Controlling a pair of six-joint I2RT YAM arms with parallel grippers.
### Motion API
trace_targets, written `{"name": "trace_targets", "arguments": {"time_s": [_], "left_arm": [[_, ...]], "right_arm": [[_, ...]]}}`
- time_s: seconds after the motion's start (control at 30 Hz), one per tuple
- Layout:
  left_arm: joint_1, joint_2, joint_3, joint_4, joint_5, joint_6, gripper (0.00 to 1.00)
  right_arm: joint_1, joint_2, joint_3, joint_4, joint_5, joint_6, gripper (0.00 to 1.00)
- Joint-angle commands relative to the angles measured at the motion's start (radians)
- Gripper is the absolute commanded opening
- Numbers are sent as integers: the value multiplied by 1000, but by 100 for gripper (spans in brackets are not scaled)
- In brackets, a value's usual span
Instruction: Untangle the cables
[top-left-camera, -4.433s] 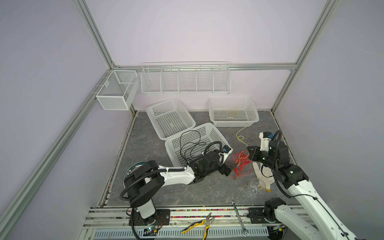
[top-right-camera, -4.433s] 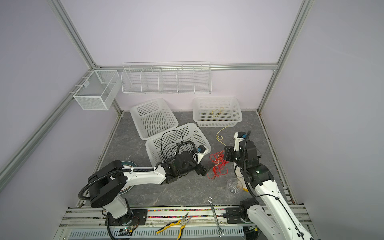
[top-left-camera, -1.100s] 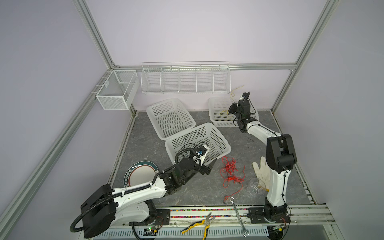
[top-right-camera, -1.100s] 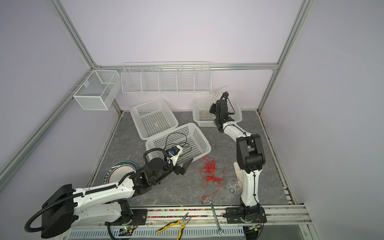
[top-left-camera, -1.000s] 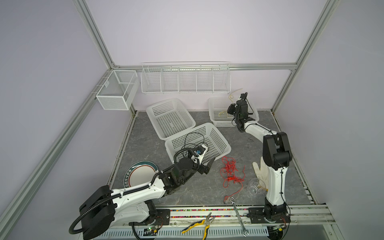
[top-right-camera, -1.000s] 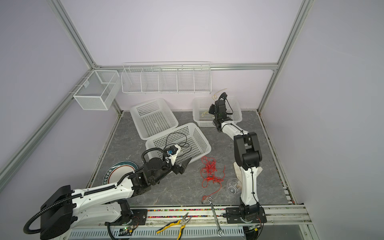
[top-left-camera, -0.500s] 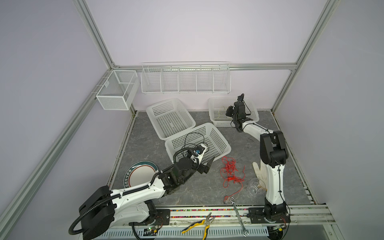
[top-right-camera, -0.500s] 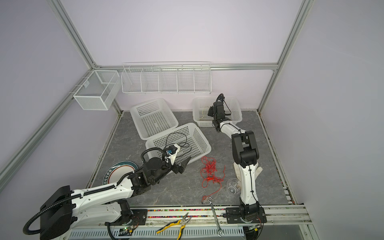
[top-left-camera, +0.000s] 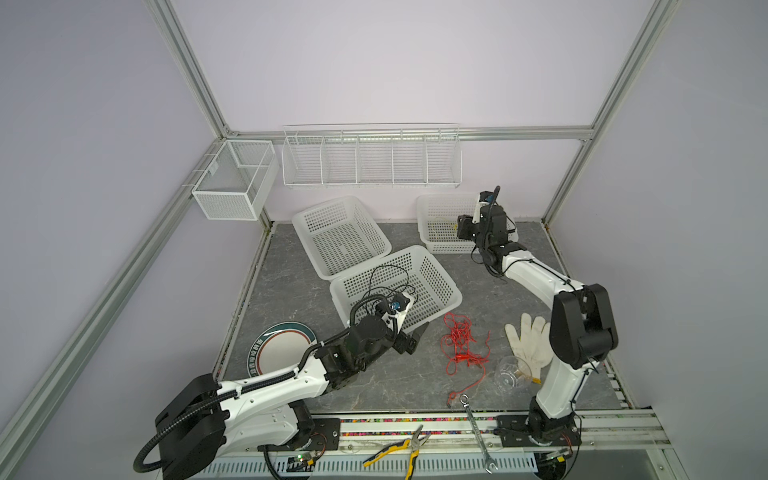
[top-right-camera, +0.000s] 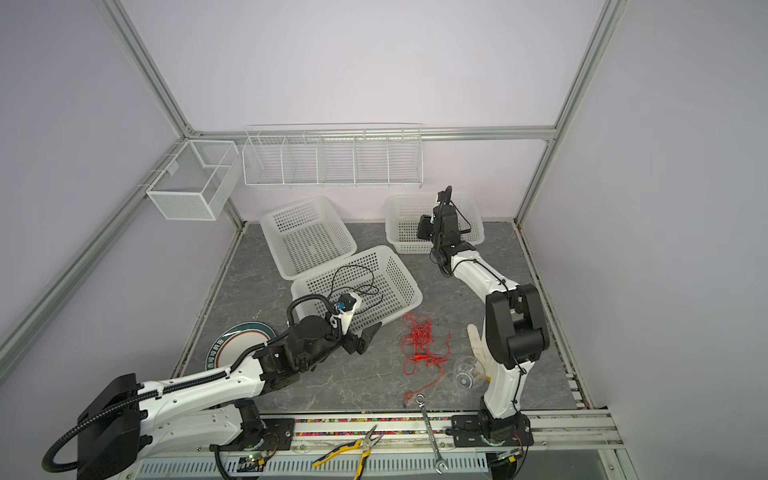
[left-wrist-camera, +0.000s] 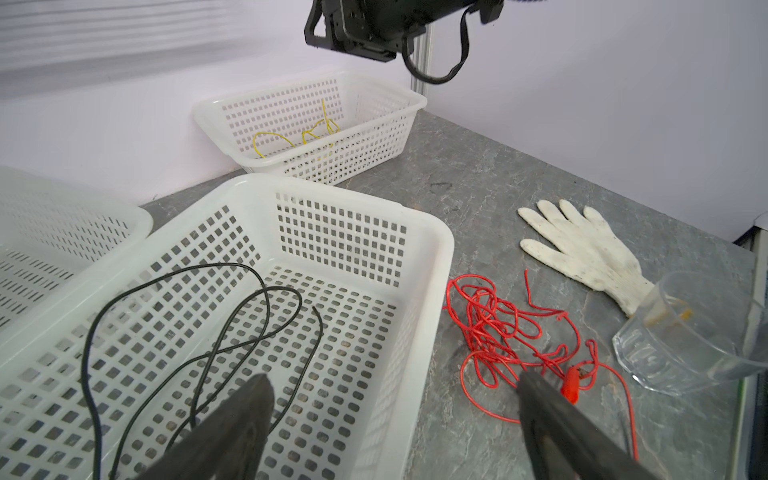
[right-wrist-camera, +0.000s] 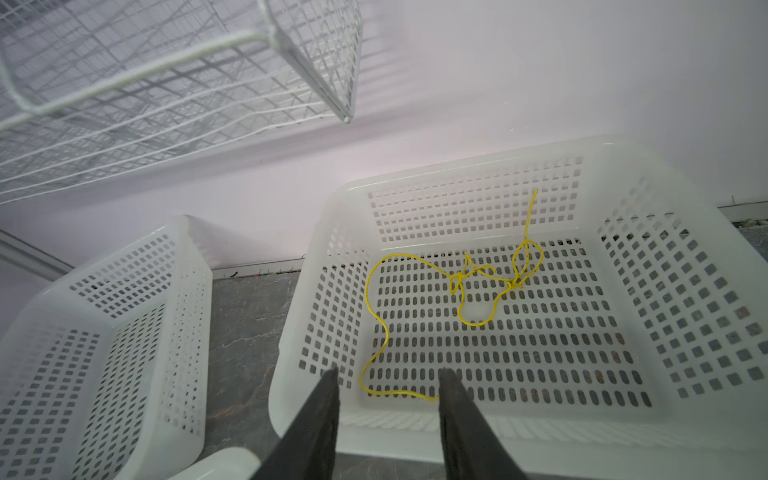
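The yellow cable (right-wrist-camera: 515, 284) lies loose in the far basket (right-wrist-camera: 478, 164), and the black cable (left-wrist-camera: 214, 352) lies in the near basket (left-wrist-camera: 440, 249) — one colour to a basket, we think, so they cannot knot together. The red cable (left-wrist-camera: 494, 328) is the only one not sorted. It sits in a messy heap on the table (left-wrist-camera: 498, 174), just beside the near basket. An empty basket (top-left-camera: 324, 206) stands by the wall, likely for it.

Our right hand (right-wrist-camera: 388, 372) hangs over the far basket, fingers apart, nothing between them. Our left hand (left-wrist-camera: 394, 379) is spread wide and holds nothing. It is low by the near basket's corner and points at the red heap — a good spot to pick it up next.
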Motion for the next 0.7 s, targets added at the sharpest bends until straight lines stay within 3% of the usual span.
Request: {"name": "trace_targets", "arguments": {"time_s": [0.0, 0.2, 0.43, 0.67], "left_arm": [[-7, 0, 49, -93, 52, -33, 92], [-108, 29, 59, -115, -38, 4, 92], [-120, 93, 59, -86, 10, -53, 90], [-150, 199, 95, -144, 87, -16, 89]], "right_arm": [[14, -70, -77, -74, -34, -21, 42], [62, -234, -180, -245, -16, -64, 43], [99, -508, -374, -430, 39, -44, 43], [112, -760, -514, -595, 19, -42, 44]]}}
